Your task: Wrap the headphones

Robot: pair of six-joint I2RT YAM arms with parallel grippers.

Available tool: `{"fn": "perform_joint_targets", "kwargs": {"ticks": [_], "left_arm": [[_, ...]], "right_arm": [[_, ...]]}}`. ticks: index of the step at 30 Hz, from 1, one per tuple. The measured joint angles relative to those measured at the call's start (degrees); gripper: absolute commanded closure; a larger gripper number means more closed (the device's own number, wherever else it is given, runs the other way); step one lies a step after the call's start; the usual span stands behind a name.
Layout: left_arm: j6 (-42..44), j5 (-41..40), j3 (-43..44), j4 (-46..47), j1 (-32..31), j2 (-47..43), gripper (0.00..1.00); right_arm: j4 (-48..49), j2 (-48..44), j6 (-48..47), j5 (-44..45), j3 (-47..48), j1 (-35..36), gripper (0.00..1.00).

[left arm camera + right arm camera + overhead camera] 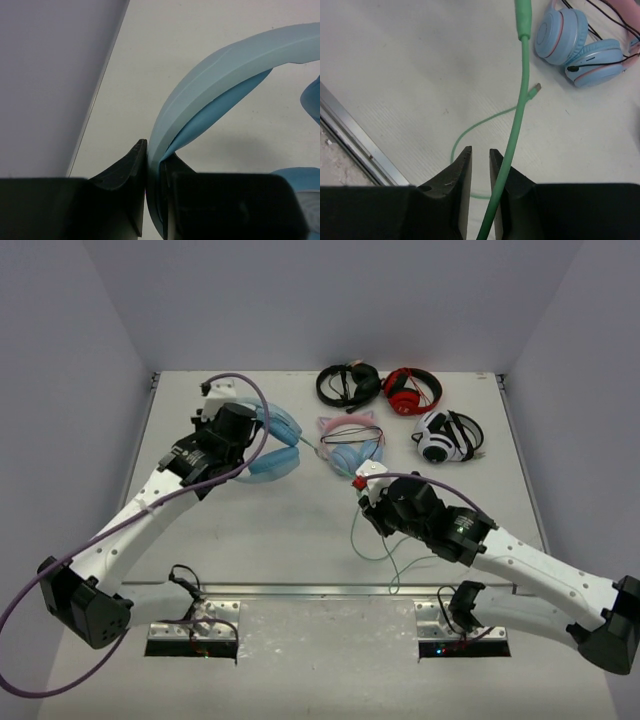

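Note:
The light blue headphones (277,447) hang in the air over the back left of the table. My left gripper (250,438) is shut on their plain blue headband (225,65), which runs up out of the jaws of my left gripper (155,165). The thin green cable (357,535) loops on the table at centre right. My right gripper (366,496) is above that loop. In the right wrist view the cable (520,110) runs lifted between the nearly closed jaws of my right gripper (480,152), against the right finger. Its jack end (536,90) lies on the table.
A pink-and-blue cat-ear pair (350,445) lies just beyond my right gripper, also in the right wrist view (580,45). Black (348,385), red (413,390) and white-and-black (447,435) headphones lie at the back right. A metal rail (300,590) runs along the near edge.

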Motion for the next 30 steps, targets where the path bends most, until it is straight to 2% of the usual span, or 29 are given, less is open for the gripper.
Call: {"fn": "perform_joint_targets", "kwargs": {"ticks": [2,8,10,14,17,22,24,26,28,30], "left_arm": [[-0.92,0.74,-0.59,-0.07,1.92,-2.43,1.00],[-2.23,4.61,-0.61,0.22,5.38,-5.68,1.00],[-2.23,6.12,-0.61,0.02,5.84,-5.73,1.00],[-2.23,8.33,-0.61,-0.07,6.03,-5.73,1.00],[-2.58,9.53,-0.61,-0.09,6.08,-5.79,1.00],[-3.45,9.38,-0.61,0.44,6.51,-5.97,1.00],[-3.61,9.16,-0.61,0.55,6.82,-5.99,1.00],[-3.65,9.05,-0.61,0.57,6.86,-5.99,1.00],[-3.63,9.09,-0.61,0.59,6.86,-5.99,1.00],[-3.65,9.14,-0.61,0.68,6.86,-5.99,1.00]], "right_arm": [[2.62,-1.97,1.16,0.09,-3.28,0.00,0.75],[6.49,-6.03,4.81,0.35,-11.74,-0.02,0.72],[7.32,-7.23,5.86,0.55,-13.55,-0.04,0.67],[8.57,-9.16,7.21,0.59,-15.26,-0.07,0.65],[9.49,-9.68,8.26,0.46,-15.85,-0.09,0.53],[11.08,-9.53,9.92,-1.33,-17.44,-0.33,0.50],[12.15,-9.62,10.86,-2.62,-18.82,-0.39,0.53],[12.79,-9.92,11.65,-4.02,-20.33,-0.39,0.66],[13.03,-10.32,12.87,-4.98,-21.40,-0.39,0.89],[13.09,-10.40,13.00,-5.22,-21.53,-0.37,0.99]]}}
